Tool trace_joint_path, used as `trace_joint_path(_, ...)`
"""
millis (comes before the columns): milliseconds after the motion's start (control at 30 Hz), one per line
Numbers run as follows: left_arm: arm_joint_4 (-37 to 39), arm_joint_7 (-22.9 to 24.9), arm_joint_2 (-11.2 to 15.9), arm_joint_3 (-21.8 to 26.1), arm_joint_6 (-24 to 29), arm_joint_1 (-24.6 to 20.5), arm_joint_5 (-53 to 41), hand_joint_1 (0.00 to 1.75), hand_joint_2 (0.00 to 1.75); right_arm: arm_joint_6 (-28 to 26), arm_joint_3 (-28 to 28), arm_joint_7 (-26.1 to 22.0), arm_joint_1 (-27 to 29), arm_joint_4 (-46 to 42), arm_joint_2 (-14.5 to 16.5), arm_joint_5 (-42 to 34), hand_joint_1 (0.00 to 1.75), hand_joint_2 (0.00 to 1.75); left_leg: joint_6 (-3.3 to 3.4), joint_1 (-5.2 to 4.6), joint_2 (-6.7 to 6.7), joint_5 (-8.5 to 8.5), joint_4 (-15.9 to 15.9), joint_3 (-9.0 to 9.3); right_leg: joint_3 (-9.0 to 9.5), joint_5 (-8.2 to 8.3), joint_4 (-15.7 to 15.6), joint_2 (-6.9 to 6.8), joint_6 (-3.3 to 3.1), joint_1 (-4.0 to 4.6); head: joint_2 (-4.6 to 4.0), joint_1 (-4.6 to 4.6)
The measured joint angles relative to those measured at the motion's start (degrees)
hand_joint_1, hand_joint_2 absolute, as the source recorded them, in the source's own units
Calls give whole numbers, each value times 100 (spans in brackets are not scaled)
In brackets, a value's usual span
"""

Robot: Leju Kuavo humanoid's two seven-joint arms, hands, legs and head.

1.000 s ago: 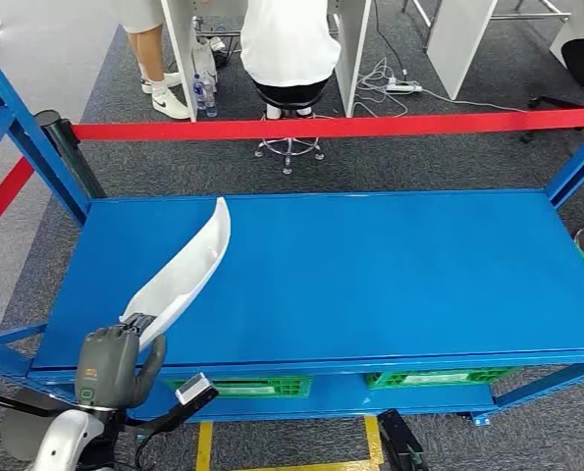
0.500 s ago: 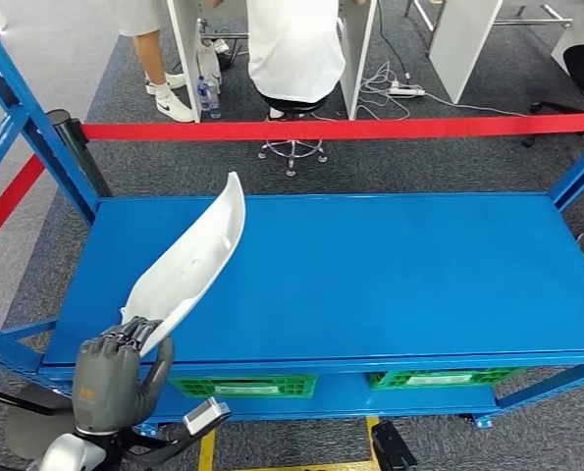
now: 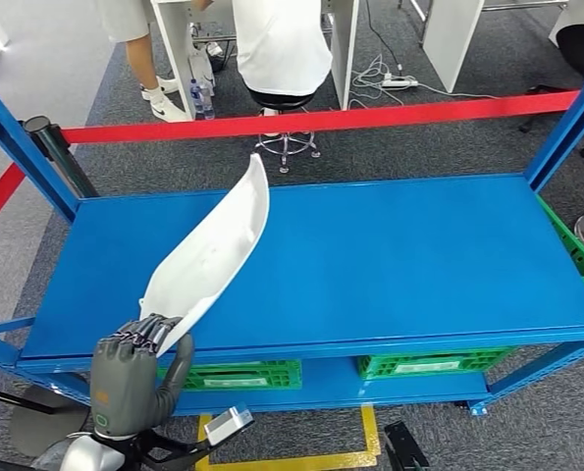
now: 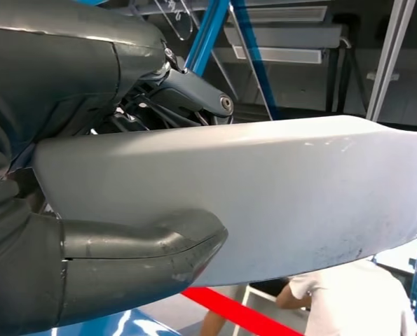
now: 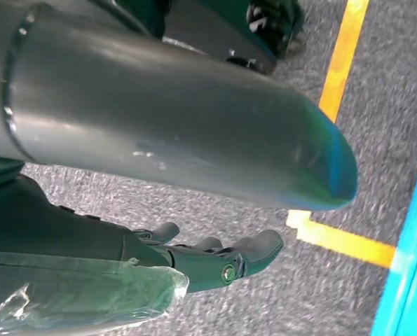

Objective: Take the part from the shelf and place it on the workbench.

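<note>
- We see the blue shelf [image 3: 393, 255] stretching wide from left to right, its near edge running just above the green crates [image 3: 233, 375] stored on the lower level.
- Most of its top lies bare to the right of the part, with room from the near edge to the far edge.
- Blue uprights [image 3: 26, 152] stand at the far left and far right corners; beyond the far edge a red barrier tape [image 3: 318, 122] crosses the scene, and a person on a stool [image 3: 281, 49] sits behind it.
- Our left hand [image 3: 130, 378] sits at the near left, just in front of the shelf's near edge, palm turned away from us and fingers clamped on the near end of the white part [image 3: 211, 250].
- The part is long and curved; it slants up and away to the right over the left portion of the shelf, its far tip raised.
- In the left wrist view the thumb [image 4: 142, 255] presses one face of the part [image 4: 280, 196].
- Our right hand [image 5: 216, 259] hangs low over grey carpet beside a yellow floor line [image 5: 343, 241], fingers apart and holding nothing.
</note>
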Motion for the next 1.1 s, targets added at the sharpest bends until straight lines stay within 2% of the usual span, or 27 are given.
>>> trace_joint_path(33,13,-7,-4,-11,5,-9,10,175,175,-9,-15,-2,6,1,-2,0,0,0,8,-2,0,-167,332,-92,-63,43,1,-5,-18,27,0,0)
trace_joint_path(67,25,-12,-8,-17,8,-13,17,175,175,-13,-29,-4,12,2,-4,0,0,0,27,-6,0,-216,519,-110,-126,92,2,-9,-31,54,0,1)
trace_joint_path(100,35,-22,-12,-19,11,-17,25,175,175,-16,-44,-7,17,4,-5,0,0,0,58,-15,0,-148,517,-36,-193,144,3,-11,-40,80,0,2)
trace_joint_path(167,43,-54,-24,-24,18,-34,38,175,175,-23,-71,-19,20,8,-5,-2,0,0,150,-59,0,170,-55,395,-318,257,6,-9,-47,115,0,3)
trace_joint_path(233,44,-85,-43,-33,26,-63,43,175,175,-32,-89,-37,25,9,-5,-5,0,0,227,-116,2,285,-843,904,-403,365,7,-6,-22,136,0,8)
trace_joint_path(267,44,-94,-54,-39,31,-74,46,175,175,-37,-93,-44,29,9,-5,-8,0,0,246,-140,1,275,-1086,1044,-419,418,2,-8,2,134,0,7)
trace_joint_path(300,44,-97,-62,-43,36,-82,48,175,175,-40,-98,-49,34,10,-5,-11,0,0,253,-158,0,264,-1197,1087,-425,473,-14,-11,33,129,0,-6)
trace_joint_path(367,45,-99,-79,-50,44,-94,52,175,175,-44,-114,-54,41,14,-8,-16,0,0,285,-165,13,382,-1250,1032,-435,542,-46,-9,97,110,0,-33)
trace_joint_path(400,45,-99,-89,-53,46,-102,52,175,175,-46,-123,-55,46,16,-12,-18,0,0,315,-156,24,458,-1271,985,-479,441,9,-5,128,103,0,-34)
trace_joint_path(433,45,-99,-99,-55,48,-107,53,175,175,-48,-130,-55,52,19,-16,-19,0,0,343,-142,36,540,-1294,921,-545,226,173,-2,159,96,0,-19)
trace_joint_path(500,48,-99,-115,-58,51,-113,54,175,175,-50,-134,-55,61,22,-21,-20,0,0,374,-129,49,688,-1298,755,-732,-387,836,-4,218,71,0,6)
trace_joint_path(533,51,-99,-119,-58,52,-112,54,175,175,-50,-135,-55,63,23,-21,-20,0,0,372,-129,55,761,-1294,663,-795,-590,1220,-7,246,59,0,11)
trace_joint_path(567,56,-99,-119,-58,52,-112,55,175,175,-50,-136,-55,66,23,-24,-20,0,0,365,-128,62,834,-1290,569,-809,-653,1507,-8,270,47,0,12)
trace_joint_path(600,62,-99,-119,-58,52,-112,55,175,175,-50,-138,-55,69,24,-29,-20,0,0,353,-127,68,904,-1285,470,-740,-583,1629,-11,289,35,0,15)
trace_joint_path(633,68,-99,-119,-58,52,-112,55,175,175,-50,-139,-55,71,24,-34,-20,0,0,336,-123,72,969,-1277,378,-570,-435,1542,-14,304,21,0,17)
trace_joint_path(667,72,-99,-119,-58,52,-111,55,175,175,-50,-142,-55,69,24,-40,-20,0,0,313,-118,72,1029,-1265,295,-288,-300,1247,-18,317,6,0,18)
trace_joint_path(700,74,-100,-120,-58,54,-111,55,175,175,-50,-144,-55,60,24,-43,-20,0,0,283,-121,70,1080,-1246,224,90,-275,793,-20,327,-3,0,20)
trace_joint_path(733,75,-104,-122,-58,58,-114,57,175,175,-51,-148,-57,47,23,-44,-20,0,0,253,-125,79,1126,-1221,173,435,-336,320,-20,317,-3,0,18)
trace_joint_path(767,75,-115,-126,-58,62,-118,60,175,175,-52,-153,-60,36,24,-45,-20,0,0,225,-129,87,1173,-1200,142,669,-425,-44,-17,299,3,0,18)
trace_joint_path(800,75,-136,-132,-58,67,-124,65,175,175,-54,-161,-62,27,25,-45,-20,0,0,197,-129,98,1212,-1184,126,788,-508,-258,-11,272,18,0,19)
trace_joint_path(867,76,-198,-149,-58,60,-135,83,175,175,-38,-176,-85,35,30,-45,-20,0,0,142,-109,107,1252,-1161,111,733,-480,-307,-1,183,32,0,20)
trace_joint_path(900,77,-237,-160,-58,48,-139,96,175,175,13,-181,-137,46,32,-62,-14,0,0,112,-98,100,1161,-1104,82,701,-438,-306,4,127,32,0,16)
trace_joint_path(933,80,-272,-168,-58,35,-142,109,175,175,100,-183,-227,64,35,-104,-5,0,0,86,-91,89,968,-951,30,653,-382,-310,7,72,28,0,8)
trace_joint_path(967,85,-304,-176,-59,25,-146,119,175,175,205,-185,-340,85,37,-160,4,0,0,67,-85,78,685,-684,-52,606,-319,-313,14,31,25,0,3)
trace_joint_path(1033,104,-349,-184,-60,20,-153,127,175,175,373,-192,-529,141,39,-298,15,0,0,55,-79,70,135,55,-228,478,-189,-303,44,3,34,0,-6)
trace_joint_path(1067,118,-363,-185,-60,24,-156,127,175,175,408,-202,-577,171,42,-354,15,0,0,58,-78,69,25,350,-264,405,-123,-294,68,4,38,0,-4)
trace_joint_path(1100,131,-375,-185,-59,30,-160,127,175,175,425,-213,-601,197,44,-402,15,0,0,69,-77,66,54,479,-222,310,-60,-280,100,10,43,0,-4)
